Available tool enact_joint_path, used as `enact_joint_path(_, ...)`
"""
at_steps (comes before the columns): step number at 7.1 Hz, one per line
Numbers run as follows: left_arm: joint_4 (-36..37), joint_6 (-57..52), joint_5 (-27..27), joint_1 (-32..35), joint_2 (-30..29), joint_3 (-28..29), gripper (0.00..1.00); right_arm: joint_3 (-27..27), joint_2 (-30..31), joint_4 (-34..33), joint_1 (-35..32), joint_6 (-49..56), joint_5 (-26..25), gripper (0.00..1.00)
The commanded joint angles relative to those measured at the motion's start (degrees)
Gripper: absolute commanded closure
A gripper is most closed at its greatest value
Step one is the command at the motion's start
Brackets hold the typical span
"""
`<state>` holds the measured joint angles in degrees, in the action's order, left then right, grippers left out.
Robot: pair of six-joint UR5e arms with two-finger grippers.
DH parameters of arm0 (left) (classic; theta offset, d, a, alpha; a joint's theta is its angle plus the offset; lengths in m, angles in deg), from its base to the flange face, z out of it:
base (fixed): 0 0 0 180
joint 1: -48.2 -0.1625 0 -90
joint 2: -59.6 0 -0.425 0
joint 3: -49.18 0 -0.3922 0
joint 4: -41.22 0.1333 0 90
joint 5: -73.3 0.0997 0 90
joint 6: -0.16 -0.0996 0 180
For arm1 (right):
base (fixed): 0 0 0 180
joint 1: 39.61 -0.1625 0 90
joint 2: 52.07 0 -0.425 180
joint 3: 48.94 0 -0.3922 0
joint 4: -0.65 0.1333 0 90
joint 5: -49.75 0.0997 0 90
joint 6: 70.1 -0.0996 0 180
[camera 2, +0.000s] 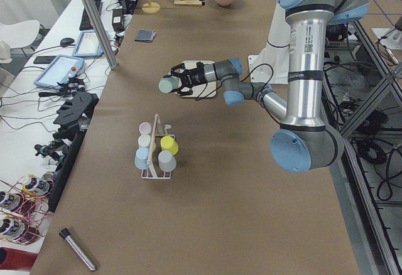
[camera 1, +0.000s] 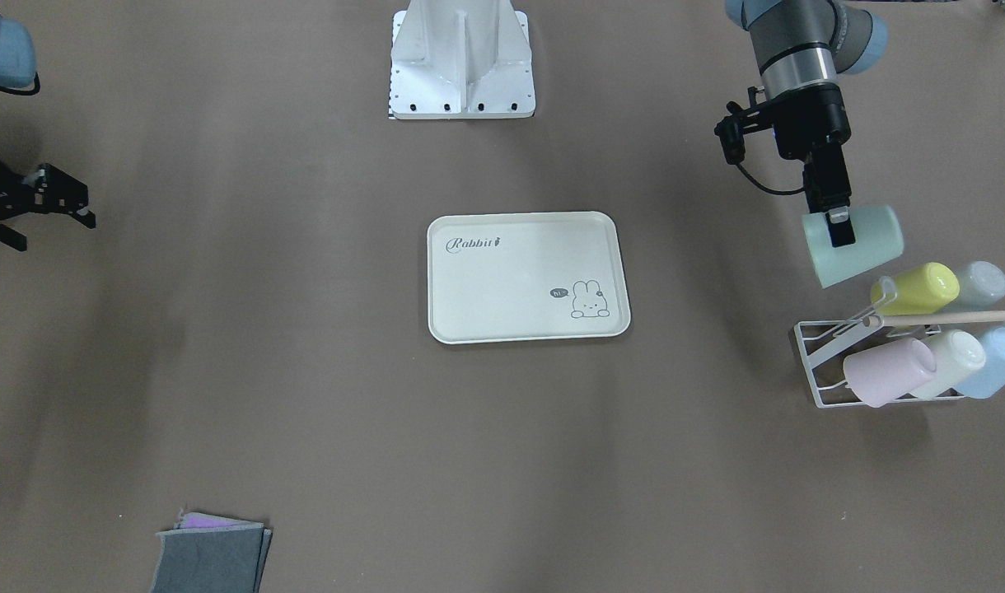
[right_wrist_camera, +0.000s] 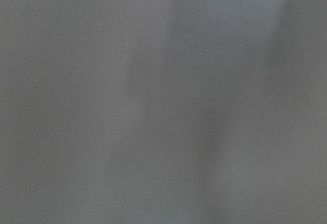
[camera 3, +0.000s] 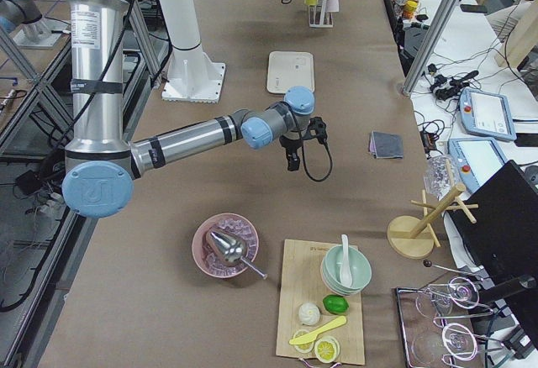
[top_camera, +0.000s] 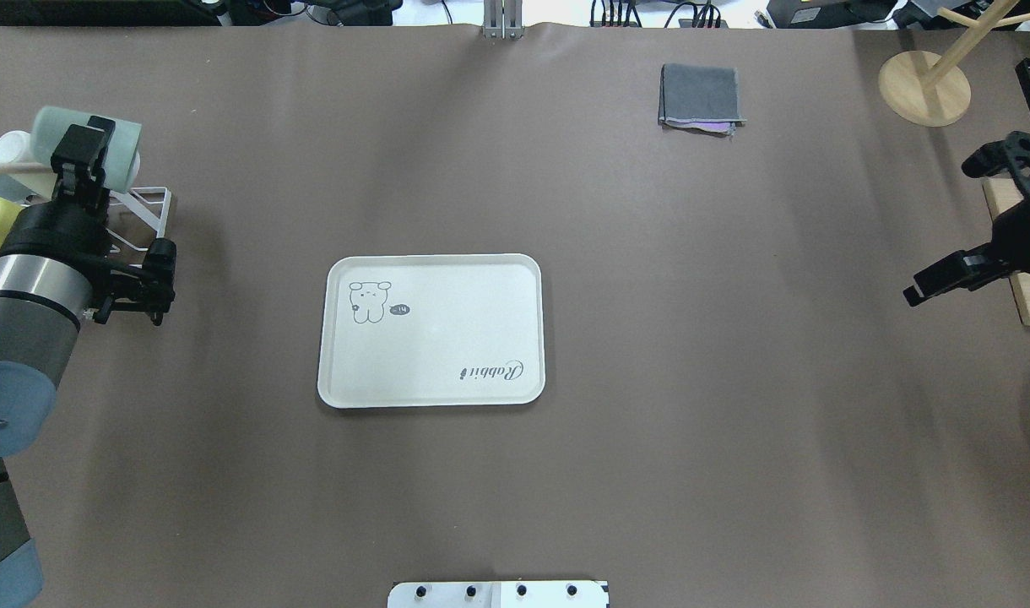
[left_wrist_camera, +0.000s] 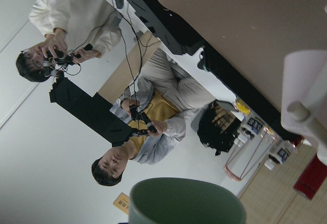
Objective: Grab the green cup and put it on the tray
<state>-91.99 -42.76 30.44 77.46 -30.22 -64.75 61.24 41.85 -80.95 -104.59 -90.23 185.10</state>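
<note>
While clamping green cup (camera 1: 873, 243) sideways in left gripper (camera 1: 839, 231), hovers just beside cup rack (camera 1: 814, 362), well apart from tray (camera 1: 502, 288). Shows right gripper (camera 1: 53, 222) with jaws spread, far across table (camera 1: 305, 412).

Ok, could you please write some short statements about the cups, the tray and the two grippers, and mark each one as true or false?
1. The left gripper is shut on the teal-green plastic cup, which is tipped on its side. True.
2. That cup stands on the cream rectangular tray. False: it is held in the air close to the white wire rack, and the tray bears nothing.
3. The white wire rack holds five other plastic cups. True.
4. The right gripper is shut on a pink cup. False: it is open, holds nothing and is far from the tray, at the table's side.
</note>
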Motion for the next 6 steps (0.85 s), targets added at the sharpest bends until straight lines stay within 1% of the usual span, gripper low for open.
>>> enact_joint_path(1, -6.57, 21.04, -14.04, 0.44, -4.47, 4.04, 1.00, 0.29, 1.54, -11.23, -9.51, 12.60, -0.70, 0.00)
enact_joint_path(2, -10.88, 27.48, -18.36, 0.44, -6.58, 6.07, 1.00, 0.12, 1.80, -17.47, -12.60, 17.62, -0.79, 0.00)
enact_joint_path(3, -14.58, 33.54, -22.93, 0.44, -8.42, 7.22, 1.00, -1.01, 1.80, -19.01, -14.46, 20.97, -1.14, 0.00)
enact_joint_path(4, -20.27, 39.78, -27.07, 0.27, -10.53, 10.62, 1.00, -4.94, 1.36, -18.51, -16.74, 22.05, -0.88, 0.00)
enact_joint_path(5, -23.81, 44.46, -27.98, -1.30, -10.81, 11.87, 1.00, -8.29, 0.14, -18.50, -18.94, 22.06, -0.62, 0.00)
enact_joint_path(6, -29.24, 50.51, -29.03, -2.97, -11.42, 15.45, 1.00, -11.28, -0.83, -18.42, -20.70, 22.15, -0.79, 0.00)
